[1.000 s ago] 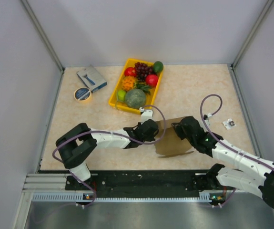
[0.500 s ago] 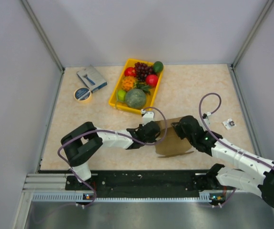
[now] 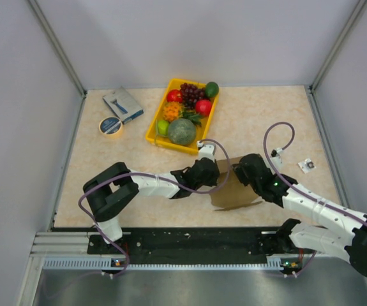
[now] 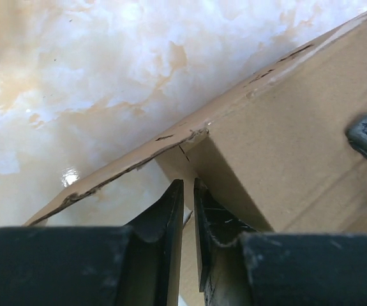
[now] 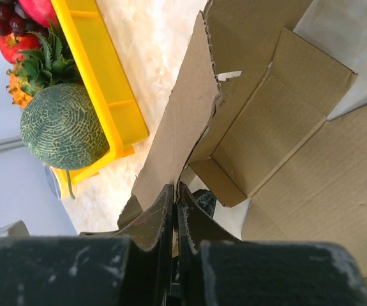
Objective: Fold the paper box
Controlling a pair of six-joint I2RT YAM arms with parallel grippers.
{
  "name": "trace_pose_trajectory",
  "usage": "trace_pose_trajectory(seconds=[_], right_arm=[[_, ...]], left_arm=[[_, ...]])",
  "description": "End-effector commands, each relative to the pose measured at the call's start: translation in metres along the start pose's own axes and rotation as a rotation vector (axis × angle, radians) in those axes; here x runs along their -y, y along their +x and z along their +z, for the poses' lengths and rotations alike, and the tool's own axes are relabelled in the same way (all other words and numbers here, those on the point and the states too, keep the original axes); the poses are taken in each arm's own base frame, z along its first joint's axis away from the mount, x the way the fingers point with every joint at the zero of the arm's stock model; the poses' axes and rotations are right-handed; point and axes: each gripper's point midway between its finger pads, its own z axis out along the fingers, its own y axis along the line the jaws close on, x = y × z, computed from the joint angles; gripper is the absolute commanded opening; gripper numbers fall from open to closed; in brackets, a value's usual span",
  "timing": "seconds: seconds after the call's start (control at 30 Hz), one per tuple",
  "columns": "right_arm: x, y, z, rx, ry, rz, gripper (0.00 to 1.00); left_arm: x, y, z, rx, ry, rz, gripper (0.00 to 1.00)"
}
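Observation:
The paper box (image 3: 235, 191) is a brown cardboard sheet, partly folded, lying on the table between my two arms near the front. My left gripper (image 3: 210, 171) is at its left edge. In the left wrist view (image 4: 188, 191) the fingers are nearly shut, with nothing between them, against the paper box (image 4: 285, 146). My right gripper (image 3: 242, 168) is at the box's upper edge. In the right wrist view (image 5: 175, 191) it is shut on a raised side panel of the paper box (image 5: 285, 127), whose side walls stand up.
A yellow tray (image 3: 154, 137) of fruit stands behind the box, its rim (image 5: 100, 57) and a green melon (image 5: 62, 127) close to the right gripper. A tape roll (image 3: 111, 126) and a blue-grey packet (image 3: 123, 105) lie far left. A small white object (image 3: 307, 166) lies right.
My left gripper has moved a little right and away from the front edge, and the box has shifted slightly right with it. The right gripper has barely moved.

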Motion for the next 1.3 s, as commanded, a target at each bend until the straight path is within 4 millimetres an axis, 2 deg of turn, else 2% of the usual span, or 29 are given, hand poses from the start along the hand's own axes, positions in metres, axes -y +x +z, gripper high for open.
trace_pose_trajectory(seconds=[0.0, 0.23, 0.4, 0.43, 0.47, 0.53, 0.6, 0.63, 0.7, 0.73, 0.77, 0.8, 0.83, 0.87, 0.9, 0.93, 0.97, 1.0, 1.03, 1.07, 1.1, 1.13, 1.17, 1.2, 1.23, 1.27], right_arm=[[0.017, -0.013, 0.002, 0.064, 0.065, -0.104, 0.00], [0.026, -0.010, 0.004, 0.059, 0.083, -0.078, 0.00], [0.026, -0.014, 0.004, 0.074, 0.077, -0.077, 0.00], [0.026, -0.013, 0.004, 0.074, 0.079, -0.077, 0.00], [0.027, -0.013, 0.004, 0.072, 0.083, -0.078, 0.00], [0.028, -0.011, 0.005, 0.065, 0.084, -0.077, 0.00], [0.029, -0.010, 0.005, 0.062, 0.084, -0.080, 0.00], [0.028, -0.011, 0.005, 0.064, 0.080, -0.082, 0.00], [0.027, -0.012, 0.005, 0.069, 0.076, -0.082, 0.00], [0.027, -0.012, 0.004, 0.067, 0.075, -0.086, 0.00], [0.026, -0.012, 0.004, 0.067, 0.071, -0.086, 0.00], [0.025, -0.013, 0.004, 0.069, 0.070, -0.089, 0.00], [0.026, -0.012, 0.004, 0.067, 0.071, -0.089, 0.00], [0.026, -0.012, 0.004, 0.069, 0.073, -0.090, 0.00], [0.025, -0.012, 0.004, 0.066, 0.069, -0.086, 0.00], [0.026, -0.012, 0.004, 0.066, 0.073, -0.090, 0.00], [0.025, -0.011, 0.004, 0.063, 0.072, -0.090, 0.00], [0.024, -0.011, 0.004, 0.061, 0.070, -0.089, 0.00], [0.024, -0.011, 0.004, 0.061, 0.071, -0.091, 0.00], [0.024, -0.011, 0.004, 0.060, 0.070, -0.090, 0.00], [0.023, -0.010, 0.004, 0.060, 0.069, -0.089, 0.00], [0.023, -0.010, 0.004, 0.058, 0.067, -0.087, 0.00], [0.022, -0.010, 0.004, 0.057, 0.066, -0.088, 0.00], [0.022, -0.009, 0.004, 0.052, 0.065, -0.088, 0.00], [0.021, -0.010, 0.004, 0.054, 0.063, -0.088, 0.00], [0.021, -0.010, 0.004, 0.054, 0.063, -0.089, 0.00]], left_arm=[[0.022, -0.012, -0.005, 0.049, 0.118, -0.003, 0.19], [0.028, -0.013, -0.018, 0.055, 0.177, 0.015, 0.27], [0.013, -0.009, -0.035, 0.051, 0.162, 0.025, 0.33], [0.017, -0.015, -0.043, 0.070, 0.185, 0.022, 0.34], [0.012, -0.010, -0.048, 0.063, 0.185, 0.030, 0.35], [0.016, -0.019, -0.062, 0.084, 0.217, 0.045, 0.37], [0.013, -0.017, -0.072, 0.089, 0.236, 0.063, 0.40], [0.018, -0.028, -0.086, 0.125, 0.277, 0.085, 0.40], [0.010, -0.030, -0.096, 0.137, 0.263, 0.111, 0.41], [0.009, -0.041, -0.108, 0.172, 0.258, 0.124, 0.40], [-0.007, -0.042, -0.110, 0.176, 0.185, 0.131, 0.38], [-0.014, -0.045, -0.115, 0.187, 0.165, 0.136, 0.36], [-0.017, -0.058, -0.125, 0.232, 0.166, 0.138, 0.36], [-0.033, -0.059, -0.126, 0.234, 0.121, 0.137, 0.36], [-0.038, -0.067, -0.132, 0.258, 0.115, 0.121, 0.35], [-0.046, -0.071, -0.133, 0.263, 0.102, 0.109, 0.35], [-0.065, -0.074, -0.130, 0.261, 0.073, 0.085, 0.34], [-0.072, -0.078, -0.130, 0.267, 0.073, 0.060, 0.34], [-0.091, -0.085, -0.125, 0.279, 0.039, 0.033, 0.34], [-0.094, -0.088, -0.121, 0.272, 0.043, 0.024, 0.34], [-0.095, -0.076, -0.108, 0.199, 0.060, 0.045, 0.31], [-0.088, -0.090, -0.103, 0.203, 0.067, 0.058, 0.30], [-0.085, -0.090, -0.096, 0.172, 0.072, 0.076, 0.29], [-0.090, -0.072, -0.082, 0.078, 0.045, 0.093, 0.28], [-0.085, -0.082, -0.075, 0.085, 0.049, 0.093, 0.26], [-0.084, -0.081, -0.068, 0.075, 0.051, 0.092, 0.25]])
